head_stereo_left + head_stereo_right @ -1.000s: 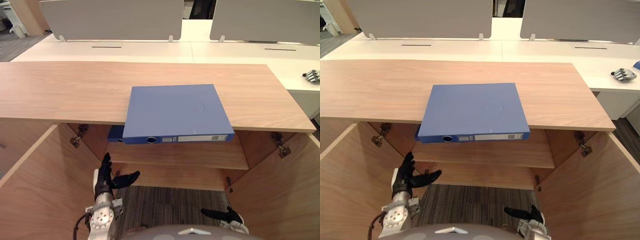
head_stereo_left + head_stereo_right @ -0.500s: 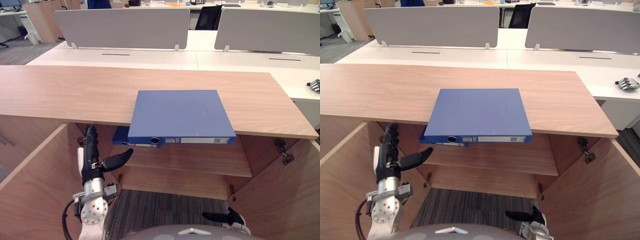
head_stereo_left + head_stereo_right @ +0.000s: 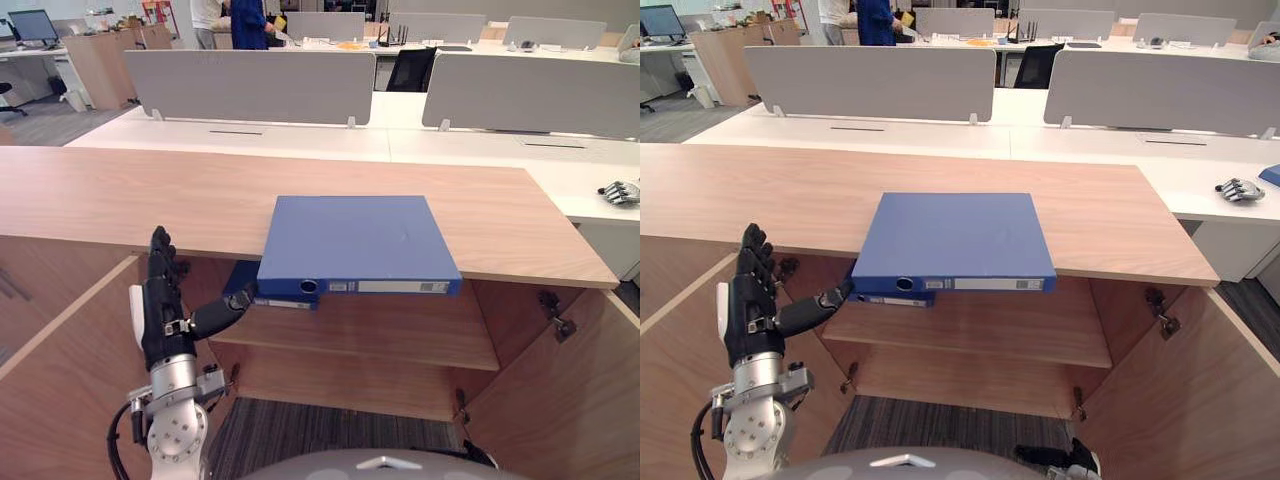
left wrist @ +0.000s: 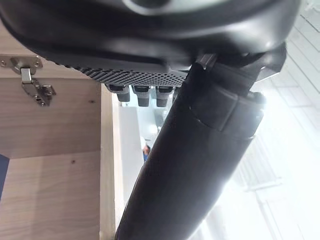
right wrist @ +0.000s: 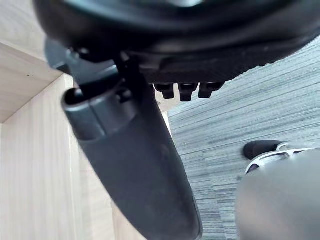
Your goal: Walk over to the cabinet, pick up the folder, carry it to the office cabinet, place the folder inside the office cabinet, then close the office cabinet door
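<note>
Your left hand point(image 3: 165, 310) has risen left of the flat blue folder point(image 3: 350, 240), fingers spread, empty. You're on the pick-up: next, grasp its overhanging spine.

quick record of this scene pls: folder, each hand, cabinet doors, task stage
folder: blue folder lies flat on the cabinet top, spine overhanging the front edge
under it: part of a second blue folder shows beneath the top
left hand: left hand upright and open, thumb pointing toward the folder, its tip touching the corner
right hand: right hand low by the floor, open, holding nothing
doors: left door and right door both open
stage: folder not yet picked up
</note>
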